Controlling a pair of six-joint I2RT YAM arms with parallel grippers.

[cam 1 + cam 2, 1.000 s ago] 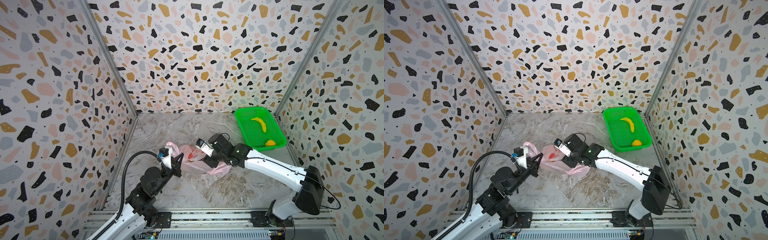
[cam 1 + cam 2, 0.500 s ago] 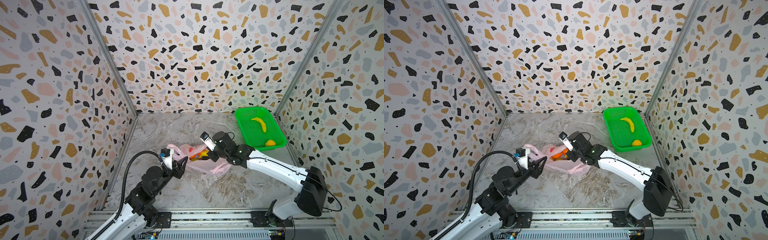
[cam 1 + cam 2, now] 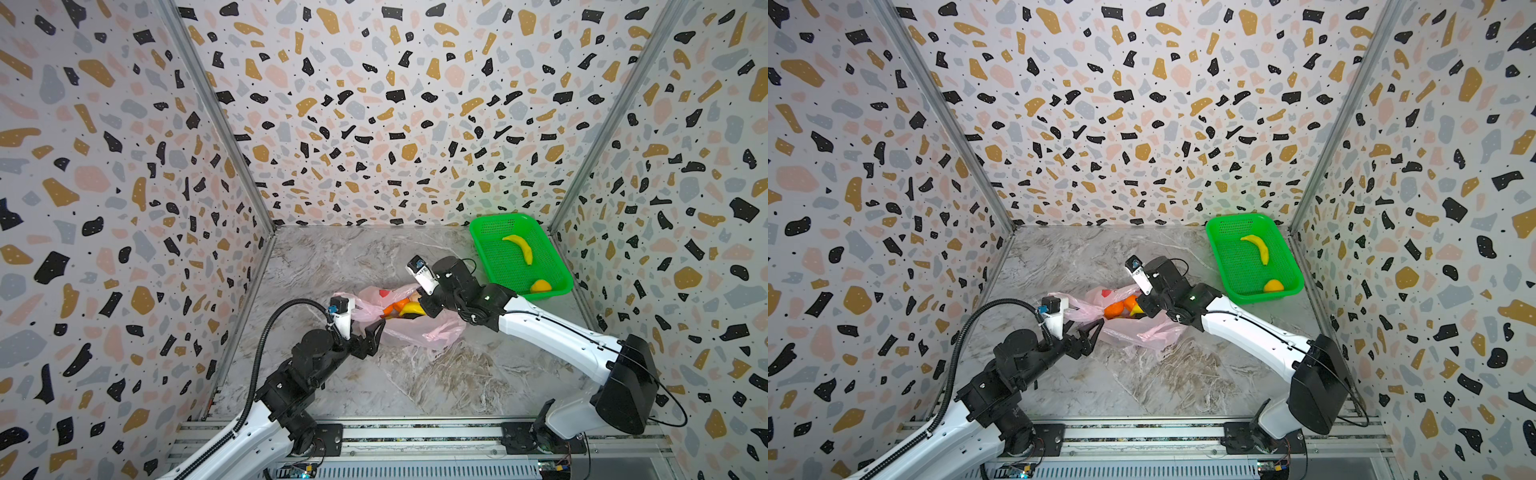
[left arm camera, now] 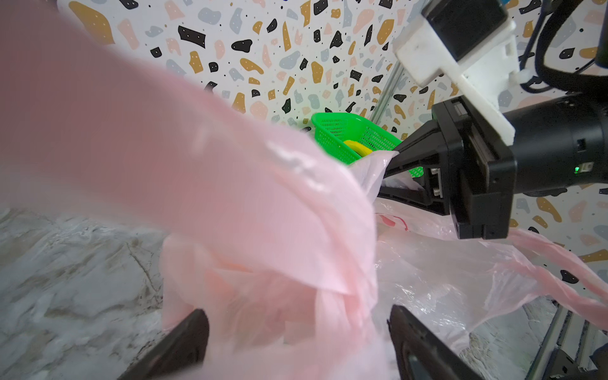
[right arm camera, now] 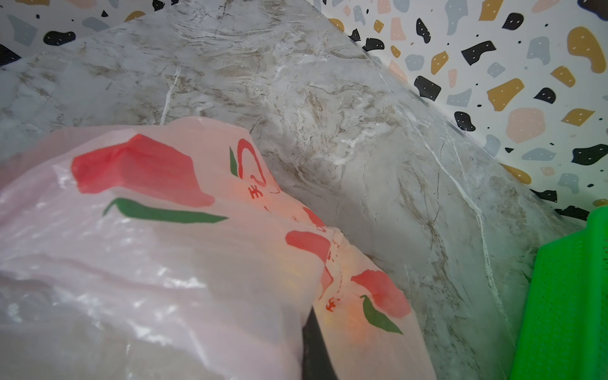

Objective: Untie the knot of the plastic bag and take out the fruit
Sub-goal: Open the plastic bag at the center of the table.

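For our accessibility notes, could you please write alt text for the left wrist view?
A pale pink plastic bag fills the foreground, draped between the fingers of the open left gripper; the right gripper pinches its edge, with a green basket behind on the marble tabletop.

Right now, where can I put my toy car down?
The marble table is bare from the plastic bag to the front rail, between left arm and right arm. Also bare: the strip from the bag to the back wall, beside the green basket. The middle is crowded: left gripper and right gripper meet the bag there.
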